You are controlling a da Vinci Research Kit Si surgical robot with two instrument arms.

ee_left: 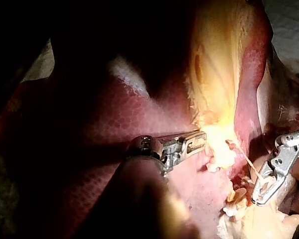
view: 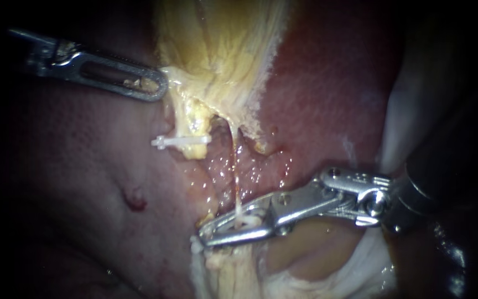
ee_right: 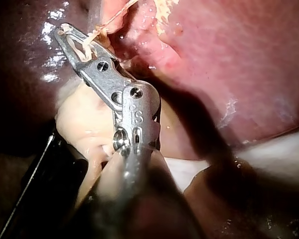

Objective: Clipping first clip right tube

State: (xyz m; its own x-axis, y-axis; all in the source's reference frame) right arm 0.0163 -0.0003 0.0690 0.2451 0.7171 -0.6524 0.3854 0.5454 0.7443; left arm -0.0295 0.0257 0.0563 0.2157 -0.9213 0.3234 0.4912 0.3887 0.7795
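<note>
We take the white clip point(view: 181, 142) as the landmark. Above it and a little to the left, our left instrument point(view: 160, 88) pinches the yellowish edge of the gallbladder point(view: 217, 50). Below it and to the right, our right instrument point(view: 219, 230) has its jaws pressed on the thin right tube point(view: 235, 166), which hangs down just right of the clip.

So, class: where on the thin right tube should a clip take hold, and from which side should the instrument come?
Probably its bare lower stretch: the right tube runs thin and taut there, clear of the yellow tissue. Come from the right, crosswise, as the right instrument lies; the clip on the other tube crowds the left.
</note>
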